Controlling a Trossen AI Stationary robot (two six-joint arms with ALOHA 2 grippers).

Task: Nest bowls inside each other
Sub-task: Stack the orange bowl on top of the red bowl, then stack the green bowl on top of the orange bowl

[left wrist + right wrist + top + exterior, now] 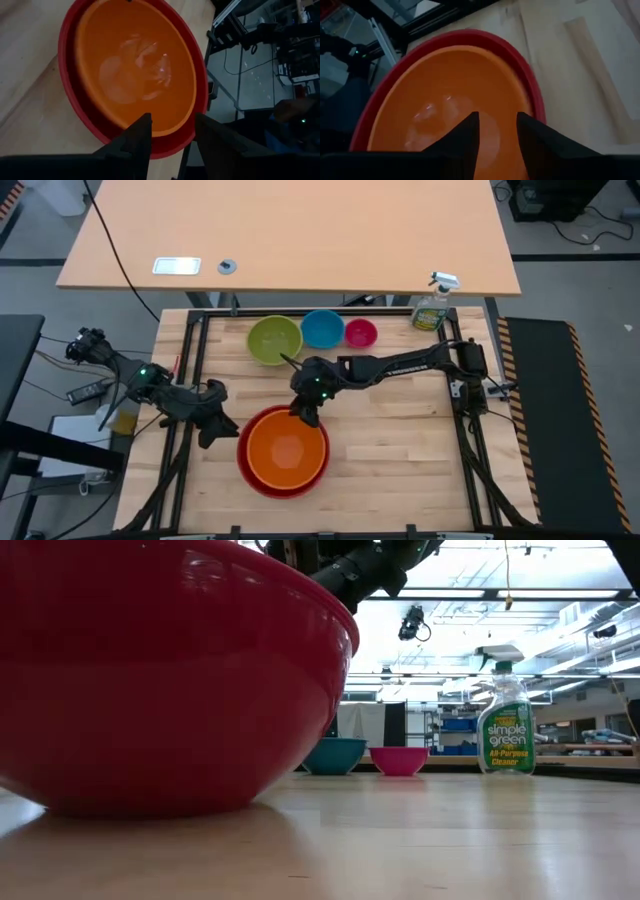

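The orange bowl (287, 448) sits nested inside the red bowl (250, 480) at the table's near middle, and the red bowl stands on its base (150, 800). Along the far edge stand the lime green bowl (274, 339), the blue bowl (322, 328) and the pink bowl (360, 333), each on the table and apart from the others. My right gripper (306, 416) hangs over the orange bowl's far rim, slanting down, its fingers (465, 137) apart with nothing between them. My left gripper (215, 430) stands open just left of the red bowl, facing it (172, 135).
A green spray bottle (432, 305) stands at the far right corner. A black frame (200, 360) borders the wooden table (400, 450) on all sides. Bare wood lies to the right of the nested bowls.
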